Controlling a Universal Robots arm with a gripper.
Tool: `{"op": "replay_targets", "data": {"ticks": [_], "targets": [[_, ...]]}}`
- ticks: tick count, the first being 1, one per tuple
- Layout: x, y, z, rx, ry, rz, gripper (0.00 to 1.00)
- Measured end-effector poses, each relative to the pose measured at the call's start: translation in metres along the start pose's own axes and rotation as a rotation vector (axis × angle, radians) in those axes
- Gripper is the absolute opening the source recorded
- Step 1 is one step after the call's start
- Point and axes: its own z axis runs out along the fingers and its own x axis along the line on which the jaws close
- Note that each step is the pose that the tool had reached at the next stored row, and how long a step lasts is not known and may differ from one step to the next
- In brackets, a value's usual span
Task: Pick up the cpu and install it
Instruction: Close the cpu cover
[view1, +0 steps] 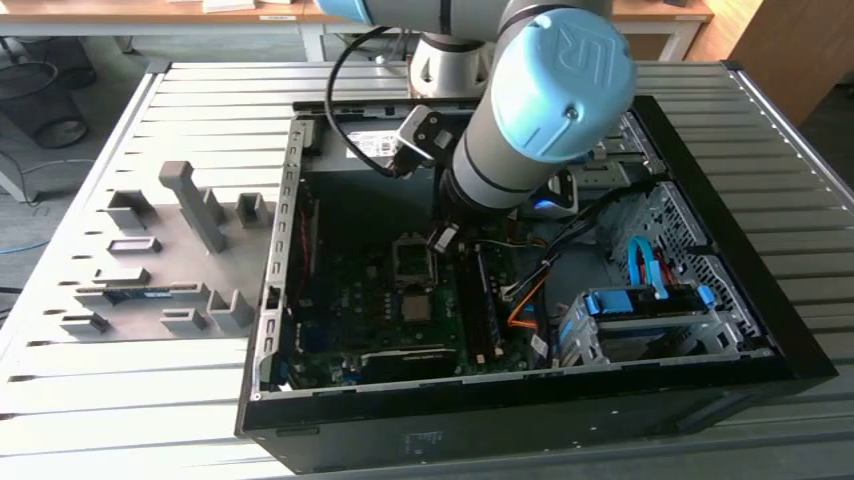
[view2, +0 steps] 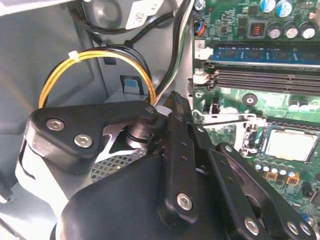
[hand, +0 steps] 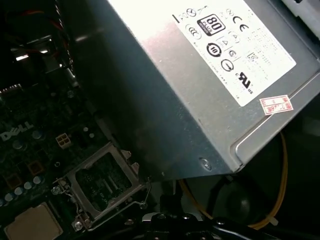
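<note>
The computer case lies open on its side on a slatted metal table, with the arm reaching down into it from above. The gripper hangs over the circuit board, close to the processor socket area; its black linkage also shows in the second wrist view and in the first wrist view. The gripper is closed, with nothing in it. The cpu lies flat in its socket on the circuit board, a dull silver square; in the second wrist view it sits apart from the gripper, and in the first wrist view it is partly cut off at the picture's edge. The socket's metal retaining frame stands swung open just beside the cpu, seen also in the second wrist view. The grey labelled power supply box sits near the frame. A yellow cable loops beside the gripper. The memory slots run along the board near the socket. Grey fixture blocks stand on the table at the exterior view's left of the case. A blue drive bracket sits inside the case at the exterior view's right.
</note>
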Motion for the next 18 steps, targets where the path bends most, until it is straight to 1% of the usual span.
{"op": "replay_targets", "data": {"ticks": [3, 4, 5, 6, 7, 8, 11, 15, 18], "targets": [[0.0037, -0.0024, 0.0002, -0.0101, -0.0143, -0.002, 0.1], [0.0042, -0.0028, 0.0005, -0.0151, -0.0213, -0.003, 0.1], [0.0044, -0.003, 0.0007, -0.0216, -0.0304, -0.004, 0.1], [0.0048, -0.0033, 0.0011, -0.0267, -0.0377, -0.005, 0.1], [0.0053, -0.0037, 0.0018, -0.0296, -0.0418, -0.006, 0.1], [0.0058, -0.0042, 0.0024, -0.0308, -0.0436, -0.006, 0.1], [0.0078, -0.0054, 0.0047, -0.0314, -0.0444, -0.006, 0.1], [0.0106, -0.0064, 0.0111, -0.0314, -0.0442, -0.006, 0.1], [0.0131, -0.0057, 0.0153, -0.0313, -0.0442, -0.006, 0.1]]}}
